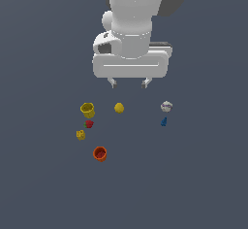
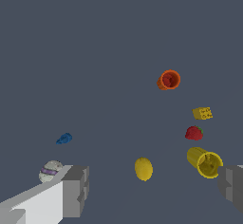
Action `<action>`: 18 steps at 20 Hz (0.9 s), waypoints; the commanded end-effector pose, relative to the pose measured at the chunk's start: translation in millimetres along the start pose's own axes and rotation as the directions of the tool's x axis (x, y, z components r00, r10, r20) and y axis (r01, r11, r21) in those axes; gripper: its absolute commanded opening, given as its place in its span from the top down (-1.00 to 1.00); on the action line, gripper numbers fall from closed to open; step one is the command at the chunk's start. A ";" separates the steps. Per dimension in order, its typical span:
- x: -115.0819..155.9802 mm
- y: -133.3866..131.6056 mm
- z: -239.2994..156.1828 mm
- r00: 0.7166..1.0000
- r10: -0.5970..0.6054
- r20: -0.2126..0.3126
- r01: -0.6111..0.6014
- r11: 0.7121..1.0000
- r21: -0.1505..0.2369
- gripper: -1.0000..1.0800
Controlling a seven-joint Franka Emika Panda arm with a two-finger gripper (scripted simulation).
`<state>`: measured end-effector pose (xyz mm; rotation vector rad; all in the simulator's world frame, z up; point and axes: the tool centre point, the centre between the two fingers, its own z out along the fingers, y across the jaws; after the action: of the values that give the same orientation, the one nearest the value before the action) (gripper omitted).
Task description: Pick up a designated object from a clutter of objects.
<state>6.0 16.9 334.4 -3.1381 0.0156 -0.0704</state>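
Observation:
The whitish-grey ball with purplish markings lies on the grey floor at the exterior view's right, just above the small blue piece. In the wrist view the ball shows partly behind one finger. My gripper hangs open and empty above the floor, to the left of the ball and above the yellow ball. In the wrist view the gripper is wide open, with the yellow ball between the fingers.
A yellow cup, a red strawberry-like piece, a yellow block and an orange-red cup lie at the exterior view's left. They also show in the wrist view: cup, strawberry, block, orange-red cup, blue piece.

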 end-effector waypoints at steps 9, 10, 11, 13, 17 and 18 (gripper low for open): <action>7.3 25.0 -15.0 0.997 0.070 -0.039 -0.070 0.998 0.009 -0.92; 7.9 27.1 -16.2 0.996 0.076 -0.043 -0.076 0.997 0.010 -0.92; 8.2 28.1 -16.8 0.996 0.080 -0.044 -0.079 0.997 0.011 -0.92; 7.9 27.2 -16.2 0.996 0.077 -0.043 -0.077 0.997 0.010 -0.92; 7.8 26.9 -16.1 0.996 0.076 -0.042 -0.076 0.997 0.010 -0.92; 7.8 26.2 -15.3 0.996 0.077 -0.042 -0.077 0.997 0.010 -0.92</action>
<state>12.9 -10.1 350.7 -3.1230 0.1348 -0.1369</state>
